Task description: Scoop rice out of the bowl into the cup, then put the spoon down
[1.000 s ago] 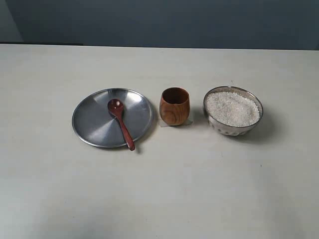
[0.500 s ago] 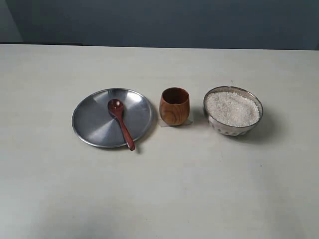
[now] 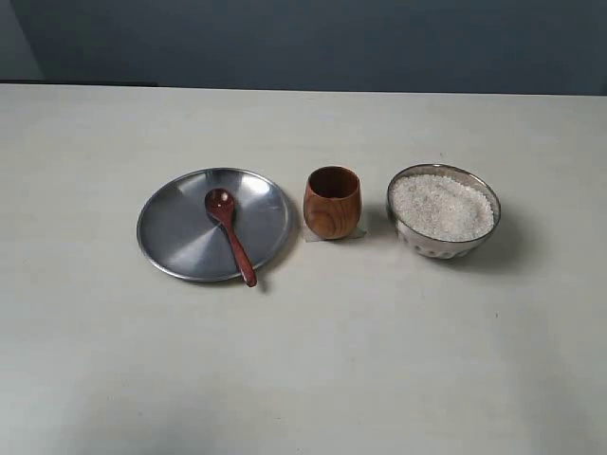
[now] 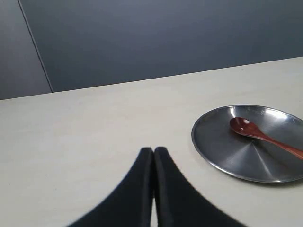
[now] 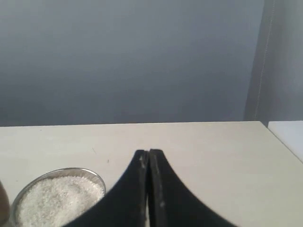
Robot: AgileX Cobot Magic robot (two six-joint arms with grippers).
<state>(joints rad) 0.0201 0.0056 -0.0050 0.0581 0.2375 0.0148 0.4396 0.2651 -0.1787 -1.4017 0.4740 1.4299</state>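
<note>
The wooden spoon (image 3: 230,235) lies on a flat steel plate (image 3: 180,232), its oval end toward the plate's middle and its handle over the near rim. To the right stands the wooden cup (image 3: 332,201), then the steel bowl (image 3: 443,237) heaped with white rice (image 3: 442,206). Neither gripper shows in the exterior view. My left gripper (image 4: 154,150) is shut and empty above bare table, with the plate (image 4: 222,151) and spoon (image 4: 260,135) off to one side. My right gripper (image 5: 149,152) is shut and empty beside the bowl (image 5: 21,194) of rice (image 5: 59,198).
A small pale paper patch (image 3: 356,232) lies under the cup. The table's far edge (image 3: 303,90) meets a dark blue-grey wall. The table's corner (image 5: 265,124) shows in the right wrist view.
</note>
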